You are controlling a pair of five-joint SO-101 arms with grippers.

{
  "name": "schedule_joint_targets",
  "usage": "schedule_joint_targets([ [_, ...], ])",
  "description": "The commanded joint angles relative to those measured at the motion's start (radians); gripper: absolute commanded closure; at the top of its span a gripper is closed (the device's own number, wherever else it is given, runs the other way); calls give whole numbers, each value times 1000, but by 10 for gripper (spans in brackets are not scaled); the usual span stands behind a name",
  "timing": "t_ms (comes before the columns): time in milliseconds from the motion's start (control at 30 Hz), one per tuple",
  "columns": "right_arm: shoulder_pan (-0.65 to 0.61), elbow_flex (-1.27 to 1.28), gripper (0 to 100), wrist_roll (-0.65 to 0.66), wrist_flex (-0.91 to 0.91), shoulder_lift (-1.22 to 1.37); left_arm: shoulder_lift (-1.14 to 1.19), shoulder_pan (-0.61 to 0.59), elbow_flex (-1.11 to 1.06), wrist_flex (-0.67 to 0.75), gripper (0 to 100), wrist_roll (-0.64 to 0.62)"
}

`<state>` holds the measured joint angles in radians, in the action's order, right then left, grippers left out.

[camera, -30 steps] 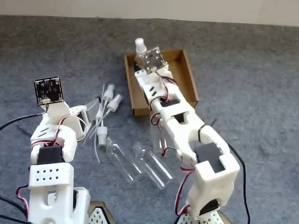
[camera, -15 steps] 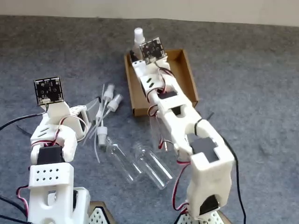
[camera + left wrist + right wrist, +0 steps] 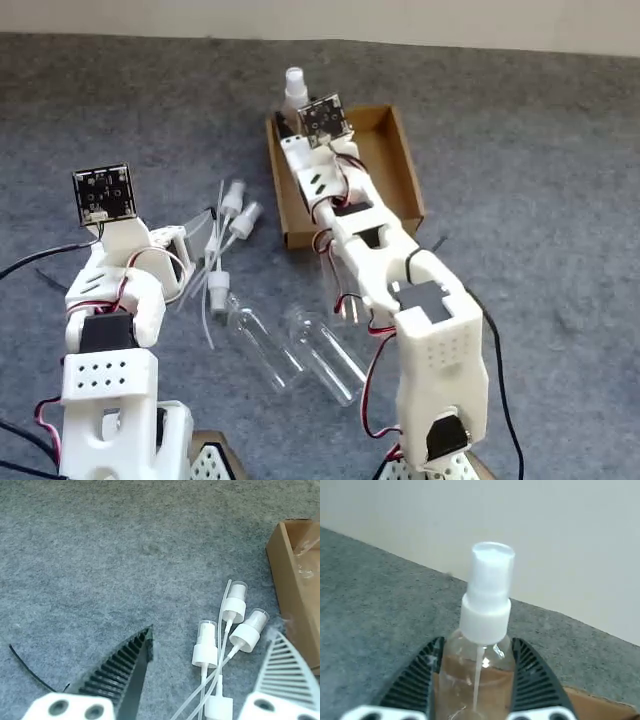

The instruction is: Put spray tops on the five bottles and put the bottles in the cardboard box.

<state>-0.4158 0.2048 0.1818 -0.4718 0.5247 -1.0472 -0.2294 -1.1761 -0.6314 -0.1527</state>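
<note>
Bright, soft, even light; shadows on the grey carpet [image 3: 520, 200] are faint, and the clear bottles [image 3: 328, 358] lying on it glint slightly.

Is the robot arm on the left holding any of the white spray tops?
No, the left end effector is open, and the spray tops lie loose on the grey carpet.

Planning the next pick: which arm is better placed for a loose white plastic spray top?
Left: the open left end effector hangs over the white plastic spray tops; the right end effector grips a capped clear plastic bottle.
</note>
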Motion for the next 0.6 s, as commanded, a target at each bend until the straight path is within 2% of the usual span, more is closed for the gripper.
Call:
schedule_joint_targets([
  [0, -8, -42, 996, -8, -24, -10, -5, -10, 4, 32, 681, -3],
  [400, -8, -39, 986, -2, -22, -13, -5, -10, 4, 32, 681, -3],
  [567, -10, -36, 863, -2, -22, -15, -5, -10, 4, 32, 681, -3],
])
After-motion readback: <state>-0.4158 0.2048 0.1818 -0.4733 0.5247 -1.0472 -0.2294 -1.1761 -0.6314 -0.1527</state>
